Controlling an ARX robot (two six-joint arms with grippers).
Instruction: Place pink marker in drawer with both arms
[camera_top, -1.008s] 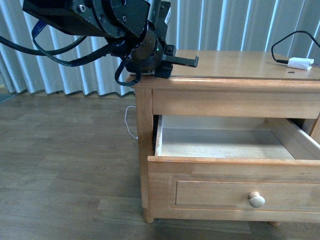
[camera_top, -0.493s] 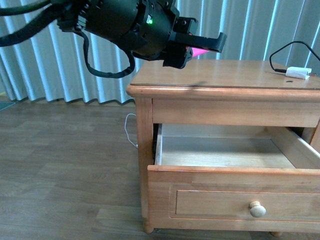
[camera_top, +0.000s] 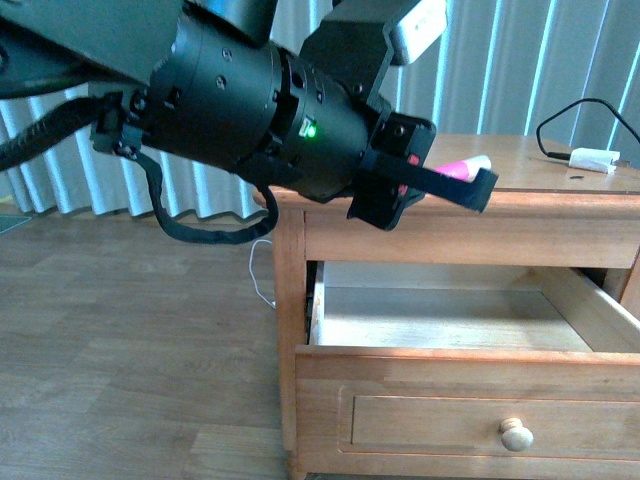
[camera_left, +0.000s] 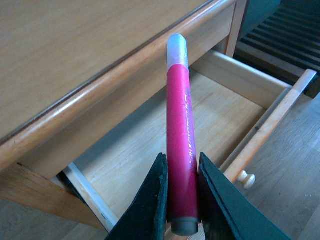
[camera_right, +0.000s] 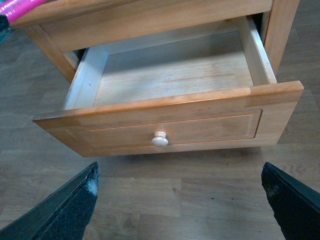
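Pink marker (camera_left: 179, 135) is clamped between the two black fingers (camera_left: 150, 200) of the left gripper (camera_left: 181, 162), which pinch it near its grey butt end while the pale capped tip sticks out ahead. It hangs in the air above the open drawer (camera_top: 460, 358), about level with the top board of the cabinet (camera_top: 530, 158) that houses the drawer, and touches no wood. The left wrist view looks along the pen and down into the drawer's pale interior. The left arm (camera_top: 250, 100), bulky and black with a small green light, reaches in from the left of the drawer.

The drawer is pulled well out, its round knob (camera_top: 516, 434) on the recessed front panel. The right gripper (camera_right: 178, 175) hovers in front of and above the drawer front, jaws spread wide with nothing between them. Behind the drawer, on the far right of the cabinet top, a small white plug (camera_top: 594, 157) lies on a black cable. Pale vertical blinds (camera_top: 560, 60) hang behind, and a wood-plank floor (camera_top: 120, 330) lies below.
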